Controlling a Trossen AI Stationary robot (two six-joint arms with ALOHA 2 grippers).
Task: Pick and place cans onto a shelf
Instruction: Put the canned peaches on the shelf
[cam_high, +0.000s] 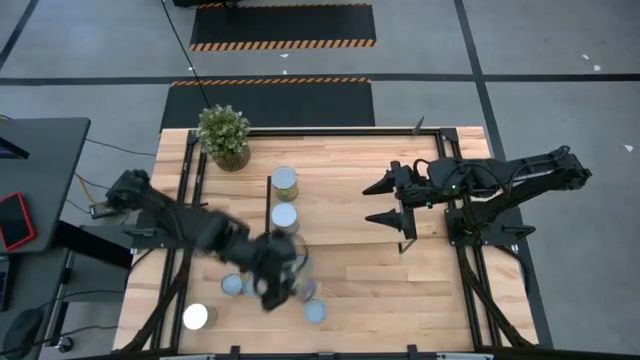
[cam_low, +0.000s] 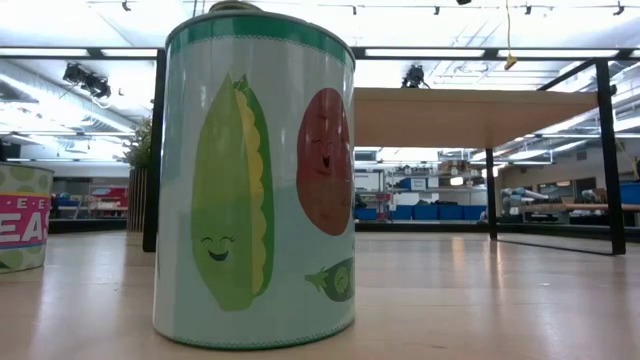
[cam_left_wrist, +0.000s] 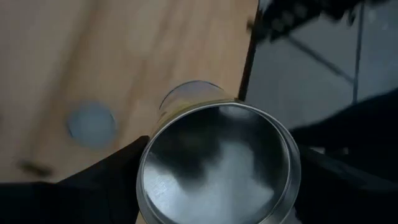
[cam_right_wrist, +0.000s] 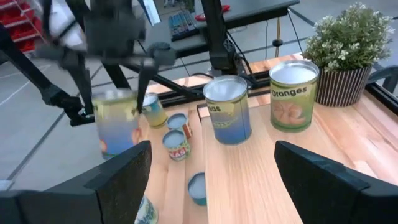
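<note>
My left gripper (cam_high: 285, 272) is shut on a can (cam_left_wrist: 217, 165) with a shiny round top, near the table's front middle; it also shows blurred in the right wrist view (cam_right_wrist: 115, 121). Two cans (cam_high: 285, 182) (cam_high: 284, 217) stand upright on the left end of the shelf (cam_high: 340, 200). In the right wrist view they are an "Oranges" can (cam_right_wrist: 292, 93) and a blue-labelled can (cam_right_wrist: 227, 109). Several small cans (cam_high: 232, 286) (cam_high: 199, 317) (cam_high: 315, 311) stand on the table around my left gripper. My right gripper (cam_high: 370, 202) is open and empty over the shelf's right half. My left gripper pinches the can between its two fingers (cam_left_wrist: 106, 180), one on each side of the wall just below the top rim (cam_left_wrist: 146, 168). The fingers come from above, pointing down. The can stands roughly upright in the hold. Its bottom is clear of the table.
A potted plant (cam_high: 223, 135) stands at the table's far left, behind the shelf. In the low view a pea-and-tomato can (cam_low: 255, 180) stands close in front, and another can (cam_low: 20, 215) stands at the left. Black frame rails (cam_high: 470, 250) run along both table sides.
</note>
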